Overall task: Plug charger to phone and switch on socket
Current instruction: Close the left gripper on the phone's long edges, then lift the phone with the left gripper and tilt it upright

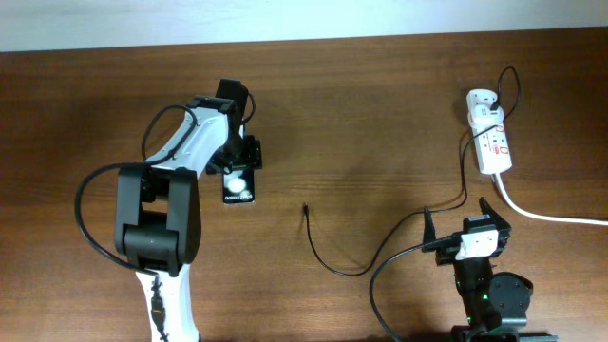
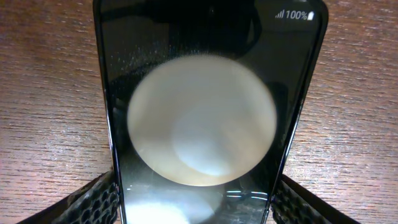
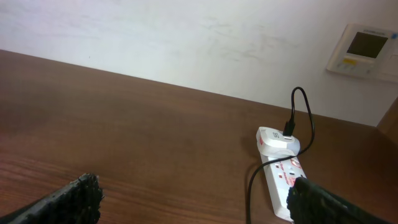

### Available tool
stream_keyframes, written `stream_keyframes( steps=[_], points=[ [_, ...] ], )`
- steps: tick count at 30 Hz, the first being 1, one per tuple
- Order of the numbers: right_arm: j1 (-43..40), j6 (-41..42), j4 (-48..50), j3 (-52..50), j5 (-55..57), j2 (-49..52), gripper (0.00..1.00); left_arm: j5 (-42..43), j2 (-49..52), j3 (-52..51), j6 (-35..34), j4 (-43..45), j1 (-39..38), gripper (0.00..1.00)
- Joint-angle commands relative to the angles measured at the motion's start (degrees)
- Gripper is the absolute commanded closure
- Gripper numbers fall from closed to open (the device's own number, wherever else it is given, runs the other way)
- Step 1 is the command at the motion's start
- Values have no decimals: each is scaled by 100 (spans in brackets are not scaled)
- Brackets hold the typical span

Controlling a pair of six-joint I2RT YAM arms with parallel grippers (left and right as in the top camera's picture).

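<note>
Phone point(image 1: 239, 187): on the table point(image 1: 380, 95), wedged right inside the left pincer point(image 1: 241, 169).
Left pincer: grasping the phone by both edges.
Right pincer point(image 1: 463, 220): released, spread wide, near the socket point(image 1: 492, 142).
Charger point(image 1: 328, 258): tip loose mid-table.

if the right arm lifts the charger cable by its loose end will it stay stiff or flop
Probably floppy: the charger cable is thin and lies in slack curves. It looks light, so its plug tip may droop. Its far end runs to the adapter, so pulling could tug that.
</note>
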Motion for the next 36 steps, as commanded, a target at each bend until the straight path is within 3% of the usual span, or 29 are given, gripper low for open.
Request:
stream_keyframes(
  steps=[1, 7, 14, 22, 23, 27, 30, 34, 36],
  points=[
    [48, 22, -31, -31, 31, -26, 1, -48, 72, -37, -52, -11, 42, 45],
    [48, 22, -33, -31, 31, -26, 1, -44, 72, -37, -55, -7, 42, 100],
    [48, 22, -31, -31, 31, -26, 1, -44, 70, 81, -52, -179, 42, 100],
    [48, 22, -31, -31, 31, -26, 1, 254, 66, 1449, -55, -1226, 31, 100],
    [48, 22, -31, -31, 31, -26, 1, 560, 66, 1556, -52, -1296, 31, 100],
    [48, 22, -31, -31, 31, -26, 1, 4113, 66, 1788, -55, -1255, 164, 100],
    [48, 22, -31, -31, 31, -26, 1, 5980, 66, 1788, -57, -1233, 236, 100],
    [48, 22, -31, -31, 31, -26, 1, 7882, 66, 1788, -186, -1235, 306, 100],
    [48, 22, -31, -31, 31, -26, 1, 8129, 66, 1788, -870, -1237, 306, 100]
  ],
)
